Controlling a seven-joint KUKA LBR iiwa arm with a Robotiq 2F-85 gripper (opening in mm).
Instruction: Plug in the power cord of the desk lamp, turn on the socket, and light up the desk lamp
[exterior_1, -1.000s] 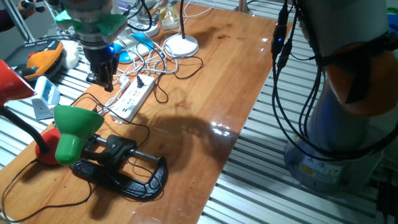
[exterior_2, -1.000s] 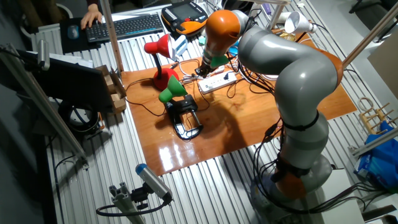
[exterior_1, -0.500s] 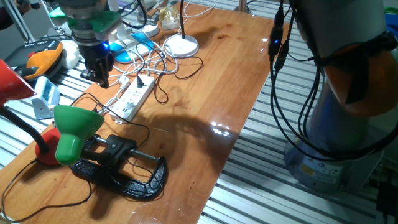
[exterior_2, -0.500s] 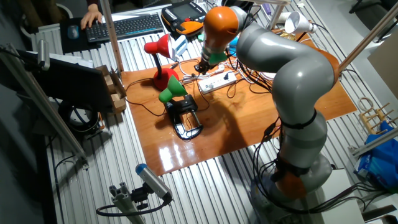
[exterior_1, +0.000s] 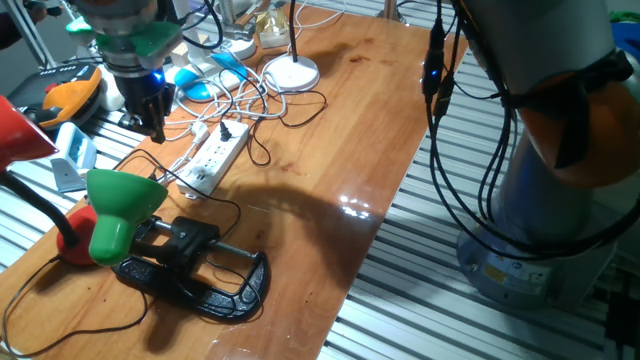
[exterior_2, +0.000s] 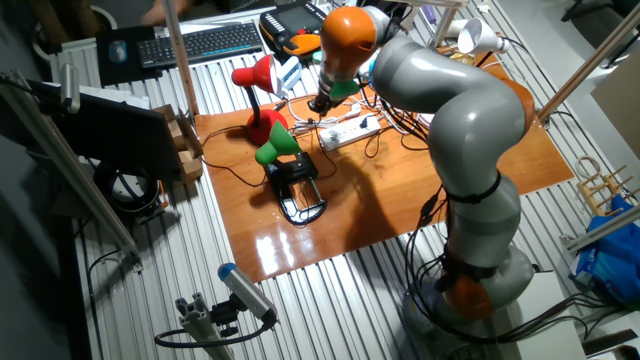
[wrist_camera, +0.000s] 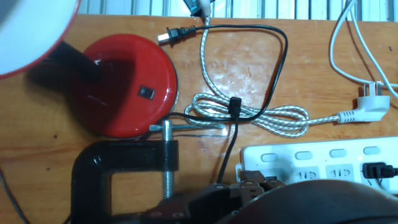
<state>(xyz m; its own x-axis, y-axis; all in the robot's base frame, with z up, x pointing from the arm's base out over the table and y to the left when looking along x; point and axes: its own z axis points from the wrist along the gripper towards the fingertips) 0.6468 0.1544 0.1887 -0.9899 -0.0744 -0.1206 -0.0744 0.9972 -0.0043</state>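
Gripper (exterior_1: 150, 122) has shifted left from its position a second ago, when it hung over the near end of the socket; it is now off the socket's left side, above the table edge by the metal slats. Fingers point downward, close together; whether anything is between them cannot be told from either fixed view, and the hand view shows only dark housing at the bottom edge. Socket (exterior_1: 211, 160) lies flat on the wooden table (exterior_1: 330, 130), a white strip with one black plug seated in an outlet at its far end. Desk lamp (exterior_1: 120, 205): green shade tilted, neck rising from black clamp base (exterior_1: 195, 275), near the socket's front end. In the hand view the power cord (wrist_camera: 273, 56) loops across the wood and ends in a small black plug (wrist_camera: 169, 35) lying loose on the table near the top edge, prongs pointing left, not inserted. A braided white cable (wrist_camera: 261, 118) lies coiled between the plug and the socket (wrist_camera: 311, 162). Red lamp base (wrist_camera: 124, 84) sits just beside the clamp screw (wrist_camera: 166, 158). White round lamp base (exterior_1: 291, 72) stands farther back, among white cables
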